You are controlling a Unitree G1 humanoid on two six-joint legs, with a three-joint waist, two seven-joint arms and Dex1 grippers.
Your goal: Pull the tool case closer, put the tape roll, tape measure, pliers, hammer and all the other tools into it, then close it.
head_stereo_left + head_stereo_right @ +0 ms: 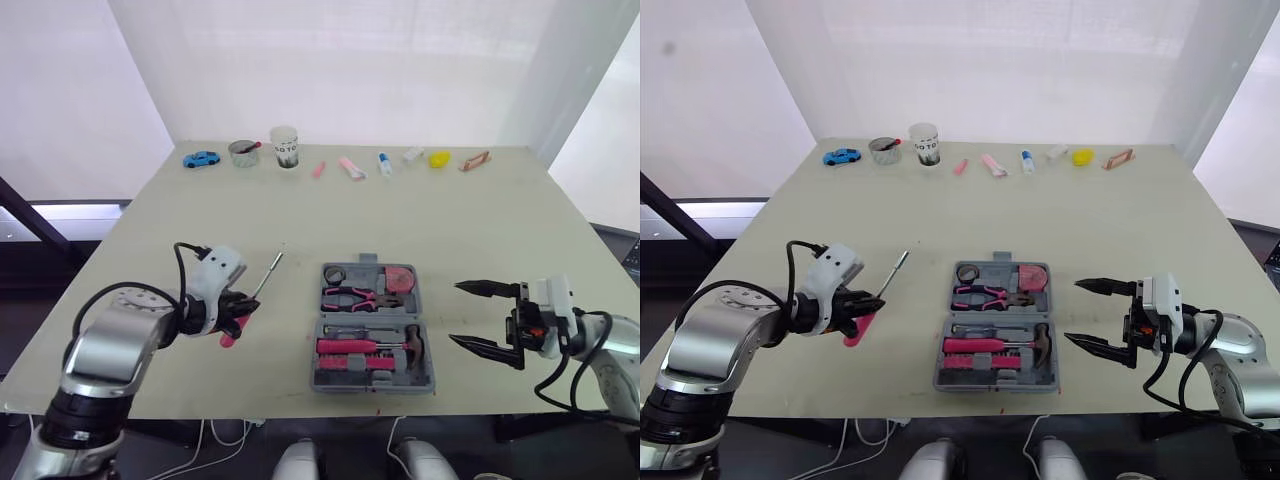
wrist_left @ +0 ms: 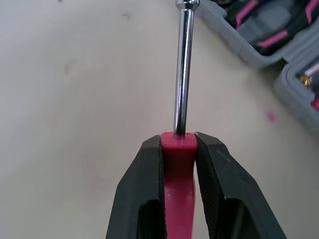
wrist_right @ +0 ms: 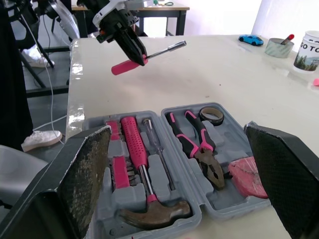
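**Case nearly full, one driver in the air**

The tool case point(image 1: 371, 316) lies open at the near edge of the table, so the pull looks done. Its near half holds the hammer point(image 3: 141, 164) and a slim screwdriver point(image 3: 157, 154). Its far half holds the pliers point(image 1: 360, 297), the tape roll point(image 1: 335, 274) and the pink tape measure point(image 1: 400, 279).

Left of the case, the left gripper point(image 2: 178, 142) is clamped on the pink handle of a driver point(image 3: 162, 51), held above the table. On the other side, the right gripper point(image 1: 1072, 311) hangs with its fingers spread wide, holding nothing.

By my reading, this driver must go in, then the lid closes. Along the far edge stand a toy car point(image 1: 201, 158), a cup point(image 1: 285, 147) and small bits I cannot identify.
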